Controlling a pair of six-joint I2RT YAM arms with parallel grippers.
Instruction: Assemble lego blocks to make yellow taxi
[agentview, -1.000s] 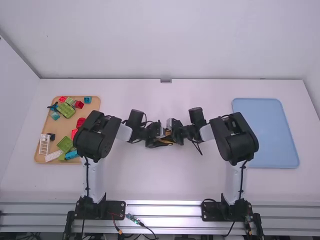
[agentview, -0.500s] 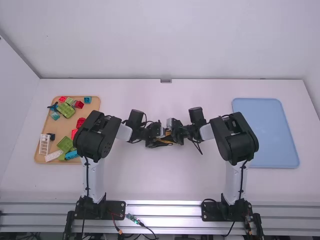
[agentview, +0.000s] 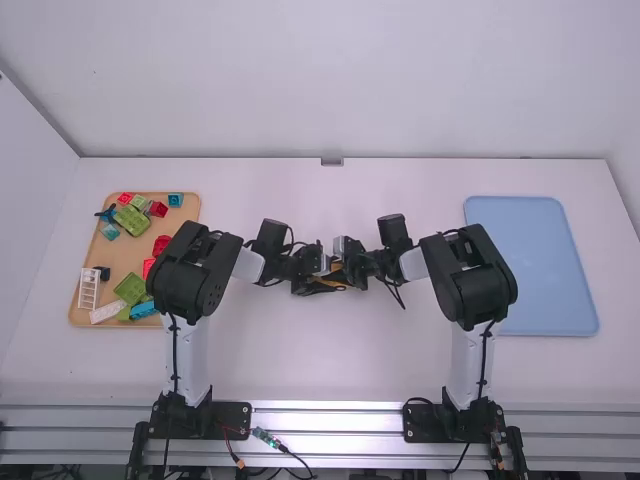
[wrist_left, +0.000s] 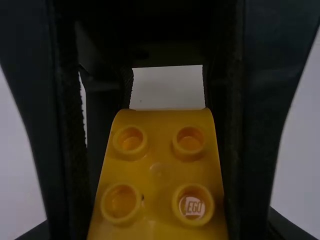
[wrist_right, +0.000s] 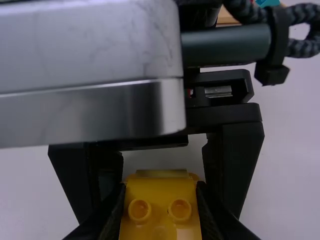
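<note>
Near the middle of the table in the high view, my left gripper (agentview: 316, 282) and right gripper (agentview: 347, 270) meet at a small yellow piece (agentview: 333, 284), mostly covered by them. In the left wrist view the yellow block (wrist_left: 161, 172) shows four studs and a rounded far edge; my left gripper (wrist_left: 160, 231) is shut on it, with the right gripper's dark fingers along both sides. My right gripper (wrist_right: 161, 212) is also shut on the yellow block (wrist_right: 161, 200), two studs showing, a lighter yellow strip behind them. The left gripper's fingers flank it there.
A wooden tray (agentview: 118, 262) at the left holds several green, red, blue and white blocks, partly beneath the left arm's elbow. On the right lies a blue tray (agentview: 540, 265), its near left part beside the right arm's elbow.
</note>
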